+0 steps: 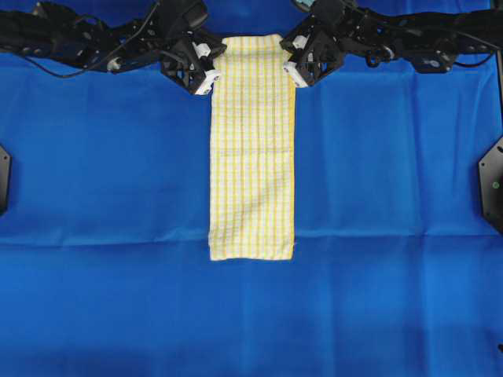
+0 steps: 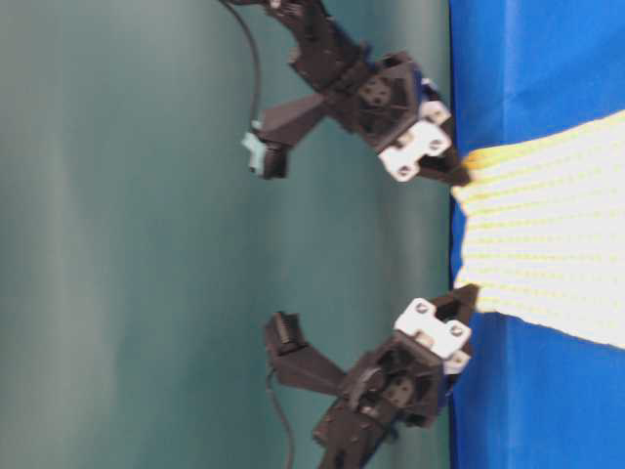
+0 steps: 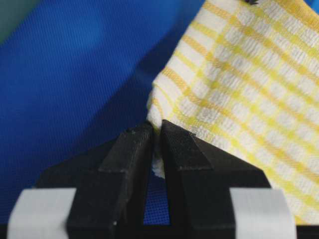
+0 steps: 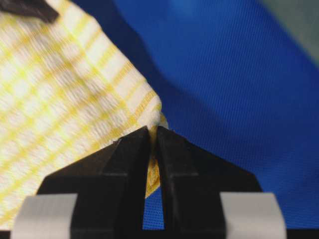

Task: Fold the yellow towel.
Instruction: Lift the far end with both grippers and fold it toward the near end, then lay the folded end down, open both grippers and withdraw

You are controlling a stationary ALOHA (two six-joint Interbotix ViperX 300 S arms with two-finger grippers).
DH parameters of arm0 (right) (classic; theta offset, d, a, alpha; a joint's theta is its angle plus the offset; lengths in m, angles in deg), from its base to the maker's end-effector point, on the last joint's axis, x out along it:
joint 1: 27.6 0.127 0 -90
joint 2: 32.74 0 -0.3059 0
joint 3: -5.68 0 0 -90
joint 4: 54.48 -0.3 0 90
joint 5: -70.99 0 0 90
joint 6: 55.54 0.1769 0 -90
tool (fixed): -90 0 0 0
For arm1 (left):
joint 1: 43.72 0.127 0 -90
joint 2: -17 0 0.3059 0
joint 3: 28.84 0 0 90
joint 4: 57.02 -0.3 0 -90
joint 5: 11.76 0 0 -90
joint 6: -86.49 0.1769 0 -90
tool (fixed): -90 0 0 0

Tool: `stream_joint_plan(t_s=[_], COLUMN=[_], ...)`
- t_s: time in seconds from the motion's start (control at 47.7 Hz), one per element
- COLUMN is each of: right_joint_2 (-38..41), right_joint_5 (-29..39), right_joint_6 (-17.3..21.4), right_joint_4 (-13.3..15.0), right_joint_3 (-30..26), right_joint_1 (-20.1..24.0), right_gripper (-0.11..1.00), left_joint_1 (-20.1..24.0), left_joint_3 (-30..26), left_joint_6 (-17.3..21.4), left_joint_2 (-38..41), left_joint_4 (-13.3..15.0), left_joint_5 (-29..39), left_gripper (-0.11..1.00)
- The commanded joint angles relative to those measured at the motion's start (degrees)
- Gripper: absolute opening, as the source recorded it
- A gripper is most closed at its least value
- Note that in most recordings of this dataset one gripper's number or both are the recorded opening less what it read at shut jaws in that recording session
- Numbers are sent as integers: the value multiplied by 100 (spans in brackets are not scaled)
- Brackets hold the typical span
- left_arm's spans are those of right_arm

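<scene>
The left gripper [image 1: 211,77] and right gripper [image 1: 294,75] each pinch 1 far corner of the towel [image 1: 251,149]. Its long axis runs straight away from both fingertip pairs across the blue sheet [image 1: 102,157], toward the free near edge.

Two black arms [image 1: 94,39], boxy joints. Black cables [image 2: 249,59] looping. White screwed blocks [image 2: 415,147] by jaws; jaws black, ridged, wedge-shaped. Teal clip [image 2: 254,151].

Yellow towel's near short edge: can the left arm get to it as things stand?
Probably not right now: the left gripper is shut on a far corner of the yellow towel. Nothing lies on the blue sheet between.
</scene>
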Motion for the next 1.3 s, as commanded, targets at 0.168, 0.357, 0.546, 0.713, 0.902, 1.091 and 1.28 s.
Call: stream_joint_plan(t_s=[0.168, 0.357, 0.546, 0.713, 0.902, 1.091, 1.28], right_joint_2=[-668, -765, -861, -1090, -1354, -1529, -1617], right_joint_5=[176, 211, 211, 202, 176, 167, 141], right_joint_6=[-18, 18, 70, 114, 114, 141, 149], right_joint_4=[97, 97, 79, 53, -123, -343, -492], right_joint_3=[0, 53, 193, 448, 782, 1020, 1213], right_joint_1=[18, 88, 290, 650, 1178, 1767, 2355], right_gripper=[5, 5, 5, 5, 5, 5, 5], left_joint_1=[-97, -185, -457, -817, -1389, -1995, -2654], left_joint_3=[-18, 9, 114, 334, 642, 967, 1169], left_joint_6=[9, 9, -44, -79, -167, -492, -844], left_joint_2=[-606, -703, -756, -914, -1178, -1424, -1477], left_joint_4=[9, 9, 9, 9, 26, 35, 35], left_joint_5=[79, 158, 193, 193, 202, 185, 158], left_gripper=[4, 4, 4, 4, 4, 4, 4])
